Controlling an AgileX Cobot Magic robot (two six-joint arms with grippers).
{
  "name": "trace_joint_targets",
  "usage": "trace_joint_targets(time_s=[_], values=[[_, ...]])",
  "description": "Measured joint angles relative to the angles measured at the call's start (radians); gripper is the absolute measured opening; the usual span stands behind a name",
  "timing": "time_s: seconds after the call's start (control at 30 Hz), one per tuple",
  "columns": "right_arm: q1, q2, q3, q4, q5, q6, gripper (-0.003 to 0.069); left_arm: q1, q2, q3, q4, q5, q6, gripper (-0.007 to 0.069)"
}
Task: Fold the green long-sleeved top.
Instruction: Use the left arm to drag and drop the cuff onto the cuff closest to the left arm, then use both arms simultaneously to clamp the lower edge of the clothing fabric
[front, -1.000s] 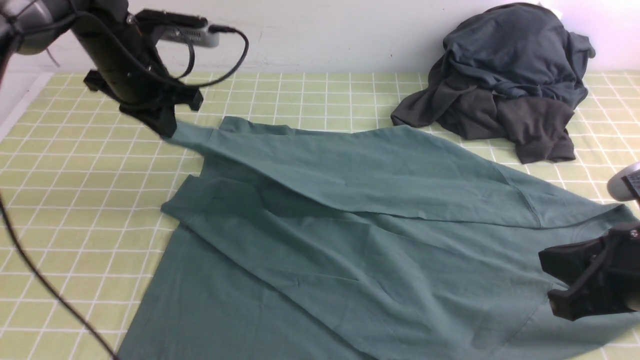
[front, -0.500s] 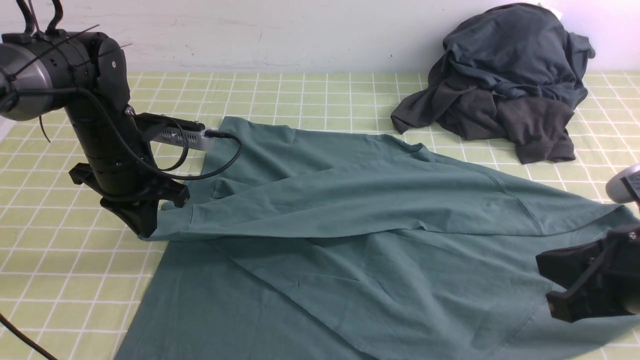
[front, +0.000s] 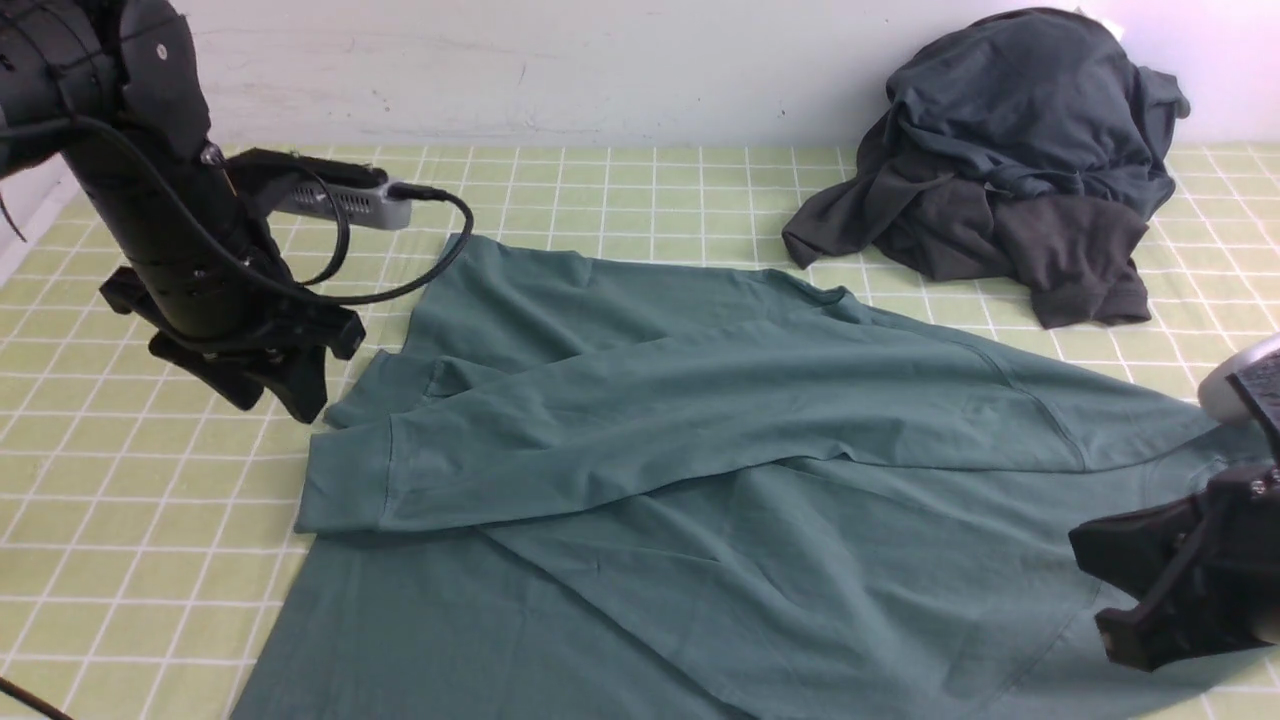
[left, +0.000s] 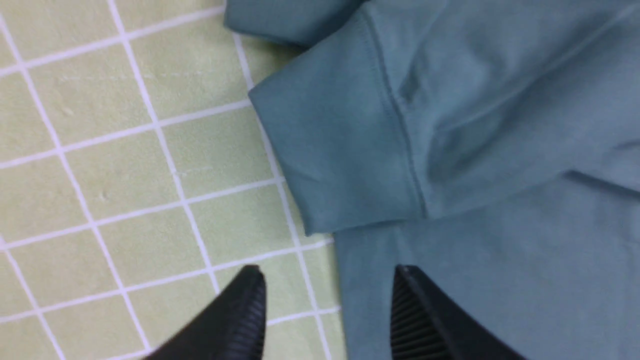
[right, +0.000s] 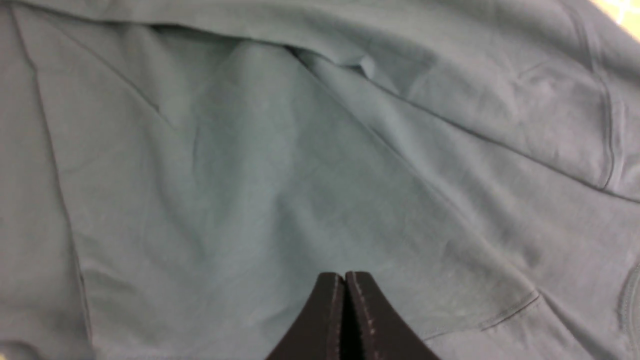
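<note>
Left gripper (left: 327, 282) hangs spread beside the green long-sleeved top (front: 700, 430); right gripper (right: 344, 282), pressed together, hangs over it. Dark garments (front: 1010, 150) lie beyond it.

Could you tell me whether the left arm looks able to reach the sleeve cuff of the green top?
Probably yes: the left gripper hangs open just beside the cuff, which lies uncovered on the green long-sleeved top, with nothing between them.
</note>
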Motion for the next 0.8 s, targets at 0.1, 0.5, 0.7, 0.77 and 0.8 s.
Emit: trace_joint_targets(time_s=[0.1, 0.5, 0.7, 0.77, 0.8], values=[[0.000, 0.000, 0.000, 0.019, 0.027, -0.043, -0.0014, -0.063, -0.102, 0.125, -0.023, -0.031, 0.068, 0.0376], [0.000, 0.000, 0.000, 0.164, 0.112, -0.223, -0.0014, -0.150, -0.235, 0.681, -0.039, -0.374, 0.627, 0.0402], [0.011, 0.000, 0.000, 0.178, 0.133, -0.282, -0.0014, -0.154, -0.233, 0.746, -0.020, -0.383, 0.843, 0.0420], [0.022, 0.000, 0.000, 0.179, 0.133, -0.286, -0.0014, -0.155, -0.233, 0.747, 0.009, -0.387, 0.851, 0.0420], [0.023, 0.000, 0.000, 0.179, 0.133, -0.286, -0.0014, -0.155, -0.233, 0.747, 0.014, -0.388, 0.851, 0.0420]])
